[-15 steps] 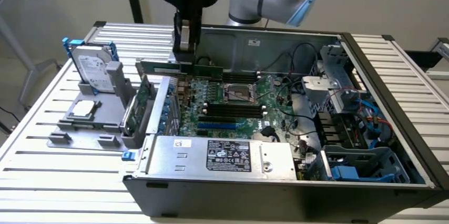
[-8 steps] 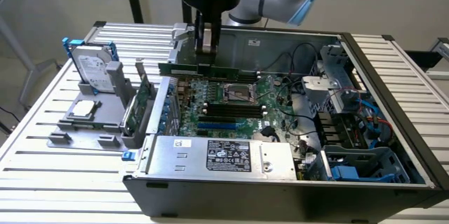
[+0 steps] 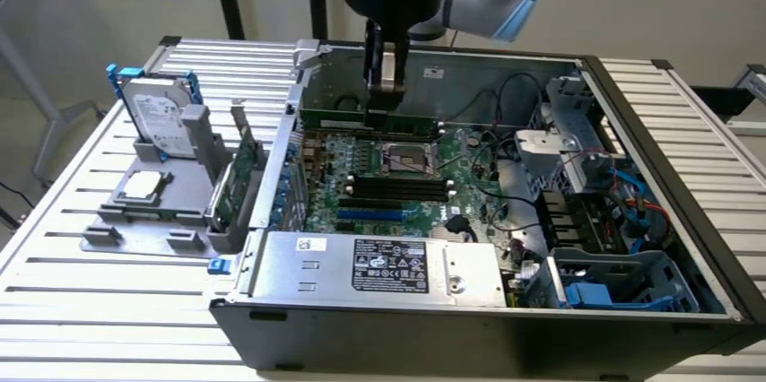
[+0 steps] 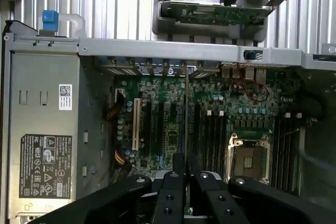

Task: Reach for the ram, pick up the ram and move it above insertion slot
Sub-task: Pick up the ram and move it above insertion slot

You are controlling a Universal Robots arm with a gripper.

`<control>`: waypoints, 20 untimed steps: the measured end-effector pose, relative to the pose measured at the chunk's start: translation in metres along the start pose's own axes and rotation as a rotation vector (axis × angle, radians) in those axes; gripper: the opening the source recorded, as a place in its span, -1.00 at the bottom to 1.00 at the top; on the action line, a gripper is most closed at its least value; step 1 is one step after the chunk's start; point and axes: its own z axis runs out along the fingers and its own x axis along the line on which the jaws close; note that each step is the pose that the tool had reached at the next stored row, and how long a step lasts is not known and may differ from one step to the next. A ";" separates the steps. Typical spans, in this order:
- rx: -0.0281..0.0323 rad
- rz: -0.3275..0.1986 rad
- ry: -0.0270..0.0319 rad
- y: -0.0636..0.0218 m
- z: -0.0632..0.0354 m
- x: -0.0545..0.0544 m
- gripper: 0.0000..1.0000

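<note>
The ram (image 3: 404,119) was held clamped in the gripper (image 3: 386,99) above the motherboard (image 3: 396,176); alignment over the slots (image 3: 401,186) remained unconfirmed.

exposure: exterior view evenly lit and soft, daylight-like; wrist view dimmer and bluish
glare: pale sheen on the slatted table (image 3: 72,247); bright patch on the metal slats in the wrist view
shadows: inside of the computer case (image 3: 670,256) is dark along its walls; motherboard (image 4: 173,124) shaded
blur: gripper (image 4: 184,182) soft in the close foreground; small label print unreadable
distortion: none evident at the edges
</note>
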 end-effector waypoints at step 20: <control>0.0510 0.000 -0.0016 -0.0303 0.0052 -0.031 -0.73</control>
